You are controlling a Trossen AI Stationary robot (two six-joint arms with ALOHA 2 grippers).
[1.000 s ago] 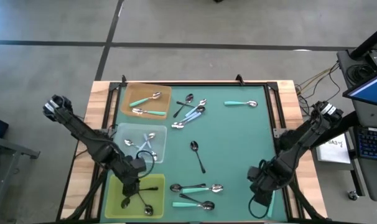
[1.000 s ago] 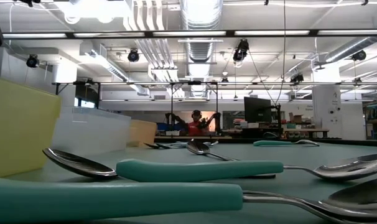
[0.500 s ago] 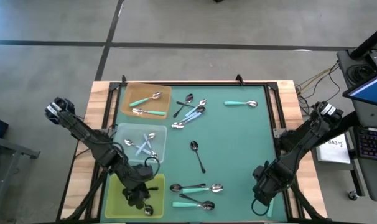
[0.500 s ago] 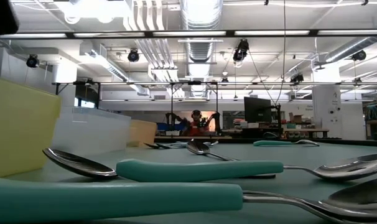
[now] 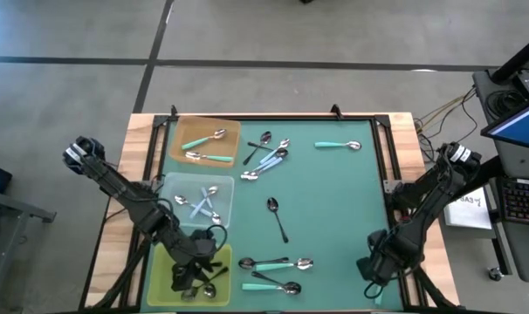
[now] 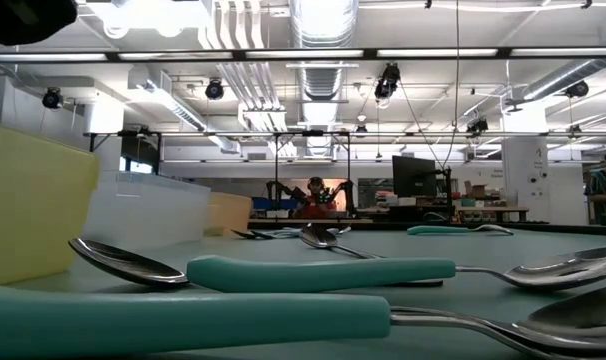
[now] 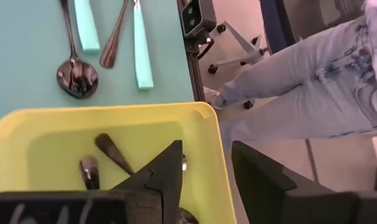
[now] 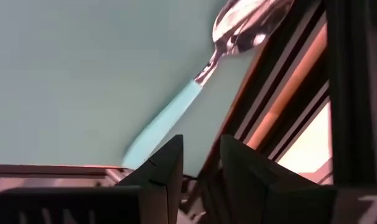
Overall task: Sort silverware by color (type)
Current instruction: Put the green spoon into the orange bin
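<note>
My left gripper (image 5: 195,274) (image 7: 207,171) stands open above the yellow tray (image 5: 163,270) (image 7: 27,137) at the near left. Black-handled spoons (image 7: 111,150) (image 5: 209,292) lie on the tray's floor below it, and nothing is between its fingers. My right gripper (image 5: 378,269) (image 8: 201,158) is low at the table's near right corner, its fingers a little apart with nothing between them. A teal-handled spoon (image 8: 170,115) lies on the green mat just ahead of it, along the table's edge rail. More silverware lies loose on the mat (image 5: 269,153). My right gripper: the teal handle's free end (image 8: 134,152) runs in beside the outer side of one finger (image 8: 171,163). Whether finger and handle touch, I cannot tell. The spoon lies flat on the mat, outside the gap between the fingers.
A brown tray (image 5: 231,131) holds teal spoons and a clear tray (image 5: 173,185) holds pale blue ones. On the mat lie a teal spoon (image 5: 337,145), a black spoon (image 5: 277,216) and two teal spoons (image 5: 273,263) (image 6: 313,272). A person's legs (image 7: 313,81) stand by the near edge.
My left gripper has gone toward the table's near edge, farther over the yellow tray. A black spoon now lies tilted in the tray. My right gripper has slid toward the near right corner.
</note>
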